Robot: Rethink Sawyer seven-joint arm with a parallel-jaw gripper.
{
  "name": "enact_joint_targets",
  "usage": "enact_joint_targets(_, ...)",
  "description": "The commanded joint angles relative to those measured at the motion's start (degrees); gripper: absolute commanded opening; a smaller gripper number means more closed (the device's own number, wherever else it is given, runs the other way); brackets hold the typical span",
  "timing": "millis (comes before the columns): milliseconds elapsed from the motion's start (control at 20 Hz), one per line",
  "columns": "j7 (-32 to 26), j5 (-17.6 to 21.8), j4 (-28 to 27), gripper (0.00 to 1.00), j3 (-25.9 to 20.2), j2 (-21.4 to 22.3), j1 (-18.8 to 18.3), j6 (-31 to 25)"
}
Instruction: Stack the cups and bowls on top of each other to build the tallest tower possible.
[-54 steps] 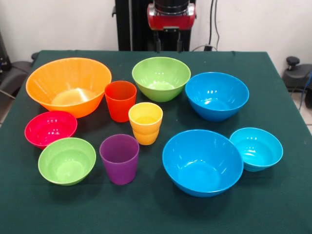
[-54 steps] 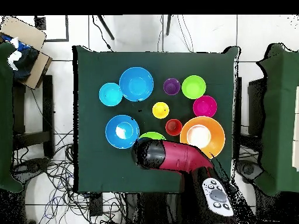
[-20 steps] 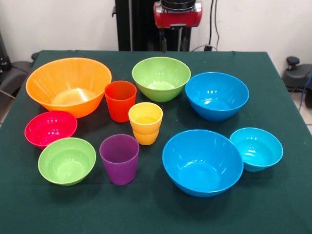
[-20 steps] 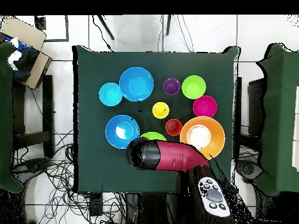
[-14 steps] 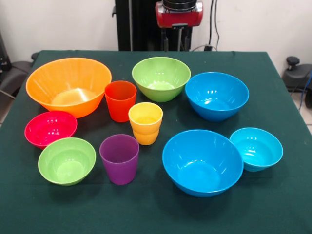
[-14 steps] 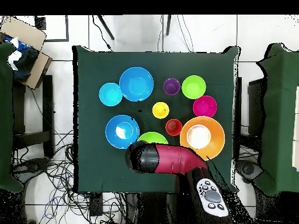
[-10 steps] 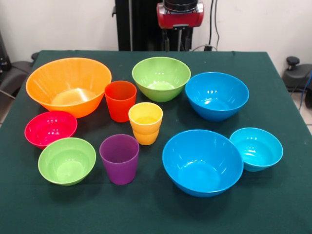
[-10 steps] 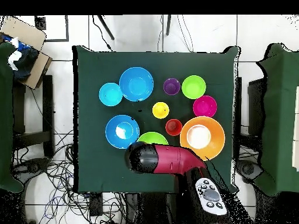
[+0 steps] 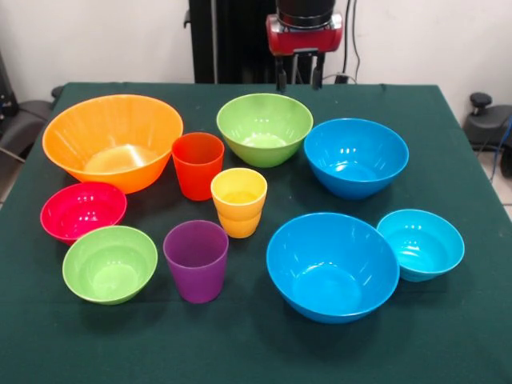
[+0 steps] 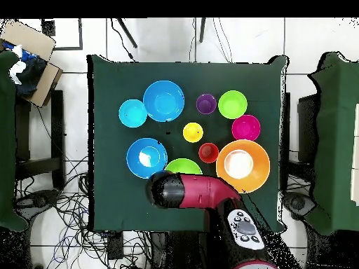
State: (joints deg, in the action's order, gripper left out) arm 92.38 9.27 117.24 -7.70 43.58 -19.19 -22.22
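Observation:
All cups and bowls stand apart on the green table; nothing is stacked. In the front view: orange-yellow bowl (image 9: 112, 140), medium green bowl (image 9: 264, 128), two large blue bowls (image 9: 356, 156) (image 9: 332, 264), light-blue bowl (image 9: 420, 242), pink-red bowl (image 9: 82, 210), small green bowl (image 9: 110, 262), orange-red cup (image 9: 198, 164), yellow cup (image 9: 238, 200), purple cup (image 9: 196, 260). My gripper (image 9: 299, 78) hangs open and empty at the table's far edge, behind the medium green bowl. In the overhead view my arm (image 10: 196, 192) hides the gripper and part of that green bowl (image 10: 184, 166).
The table (image 9: 448, 336) is covered in dark green cloth. The black pedestal (image 9: 228, 40) stands behind it. In the overhead view a cardboard box (image 10: 28, 42) lies at the upper left, other green-covered tables flank the table and cables (image 10: 63, 210) lie on the floor.
My gripper has shifted to the right along the table's far edge in the front view; the arm has swung left in the overhead view. The cups and bowls have not moved.

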Motion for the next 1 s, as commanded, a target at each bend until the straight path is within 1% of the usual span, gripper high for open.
enact_joint_targets(50, 3.0, 3.5, 0.0, 1.0, -3.7, -3.4, 0.2, 2.3)
enact_joint_targets(150, 2.8, 3.0, -0.6, 1.0, -3.7, -3.4, 0.1, 1.1)
enact_joint_targets(350, 3.4, 2.9, -0.9, 1.0, -3.8, -5.1, 0.1, 2.5)
enact_joint_targets(750, 4.0, 2.6, -0.8, 1.0, -3.5, -4.7, 0.8, 2.3)
enact_joint_targets(1000, 5.1, 1.9, -0.6, 1.0, -3.0, -3.9, 1.9, 1.6)
